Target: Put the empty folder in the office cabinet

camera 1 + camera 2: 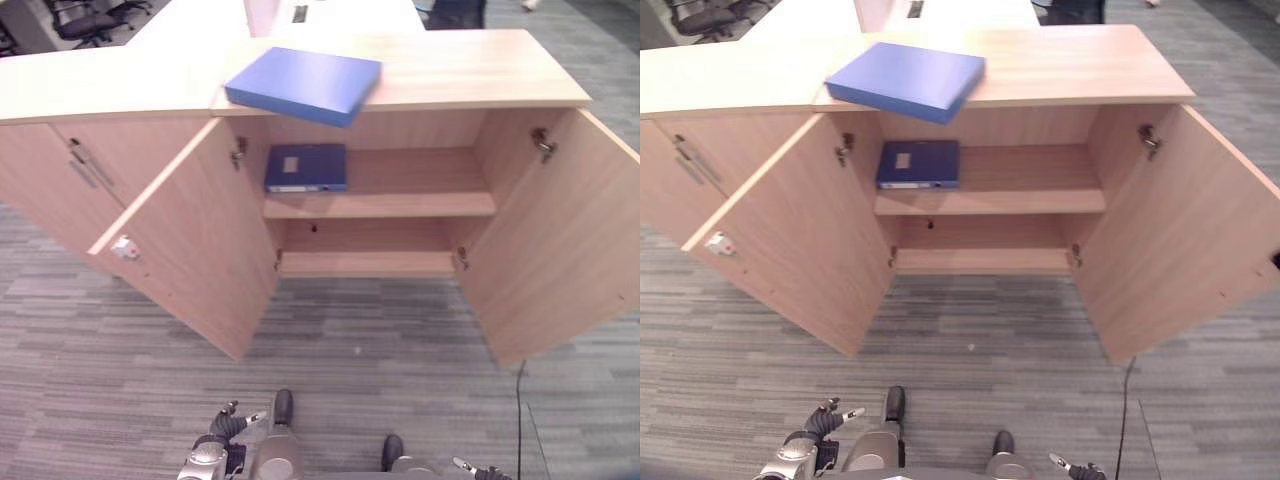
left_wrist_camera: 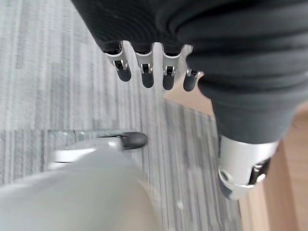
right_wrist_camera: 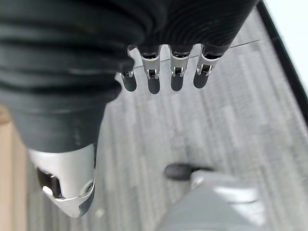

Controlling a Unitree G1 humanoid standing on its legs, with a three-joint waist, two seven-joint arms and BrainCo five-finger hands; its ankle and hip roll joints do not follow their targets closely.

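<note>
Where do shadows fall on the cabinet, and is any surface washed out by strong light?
Left eye view: the cabinet is darkest around its lower shelf; the dark folder sits shaded; the blue folder on top is evenly lit; the white desk glares. Wrist views: left hand and right hand show only soft highlights.

Pretty clearly an office we're in: grey striped carpet (image 1: 400,350), a low wooden cabinet (image 1: 480,70) with doors open and a blue folder (image 1: 305,83) on top, black swivel chairs (image 1: 85,20) and white desks (image 1: 340,14) behind.
</note>
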